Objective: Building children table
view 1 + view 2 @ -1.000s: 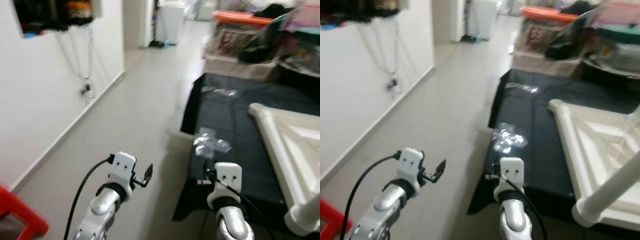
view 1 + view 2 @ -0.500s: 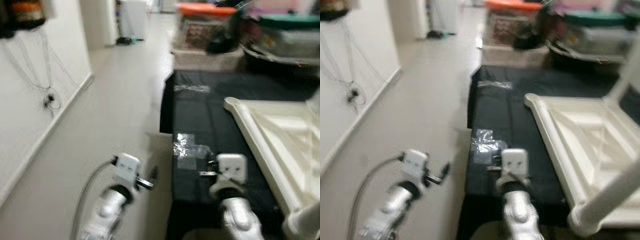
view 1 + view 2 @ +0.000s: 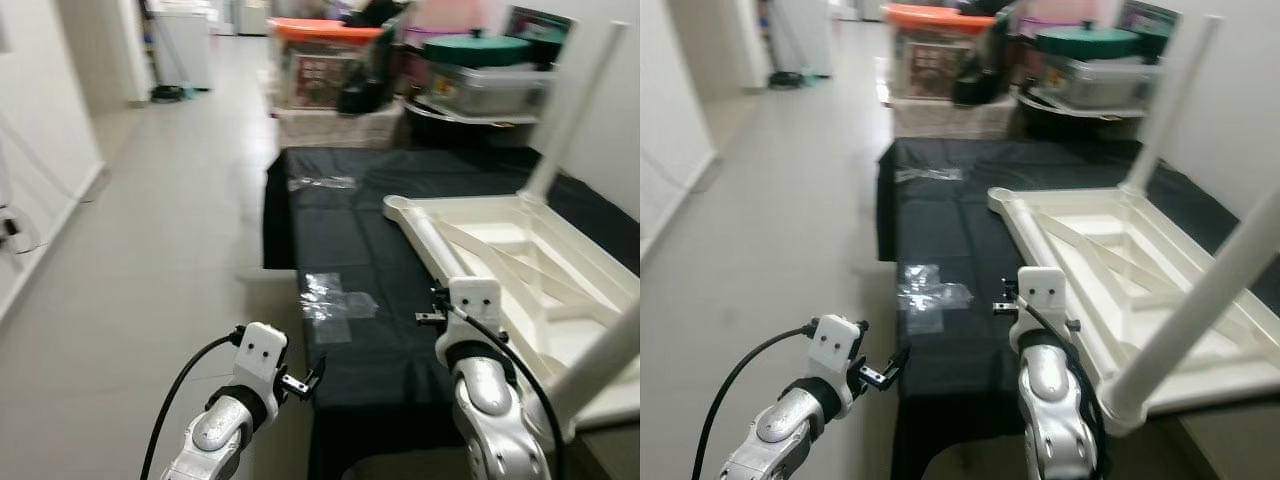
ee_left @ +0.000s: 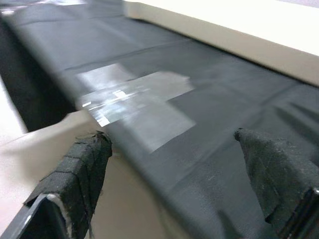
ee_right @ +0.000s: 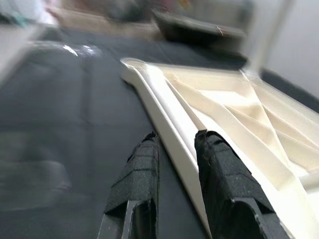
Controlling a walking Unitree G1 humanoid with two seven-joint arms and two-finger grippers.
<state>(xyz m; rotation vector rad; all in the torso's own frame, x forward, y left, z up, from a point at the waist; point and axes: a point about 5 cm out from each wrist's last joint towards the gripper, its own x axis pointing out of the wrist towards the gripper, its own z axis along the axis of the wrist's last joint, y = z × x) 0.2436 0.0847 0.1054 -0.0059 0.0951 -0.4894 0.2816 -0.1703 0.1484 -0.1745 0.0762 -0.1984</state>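
My left pincer [image 4: 184,174] hangs out in front of me over the pale floor [image 3: 130,260], just beside the near edge of the black cloth [image 3: 370,230], and its two padded fingers [image 4: 82,169] stand wide apart with nothing between them. Through that gap I see a cross of clear tape stuck flat on the cloth, close to its edge.

My right pincer [image 5: 177,184] is held low above the cloth, right by the long near rim of the children's table [image 3: 1110,260]. Its fingers [image 5: 137,179] are a narrow gap apart and grip nothing; the cream rim runs between and past them, and I cannot tell whether they touch it.

The children's table lies upside down on the black cloth, to my right, its ribbed underside facing up. One white leg [image 3: 1170,100] stands up from its far corner, and another leg [image 3: 1200,300] rises from the near corner close to my right arm.

The cross of tape [image 3: 335,300] rests on the cloth between my two arms, a little ahead of them. A strip of clear tape [image 3: 320,183] lies farther along the cloth, toward its far end.

Beyond the cloth stand storage boxes: one with an orange lid [image 3: 325,30] and one with a green lid [image 3: 475,48], among other blurred clutter
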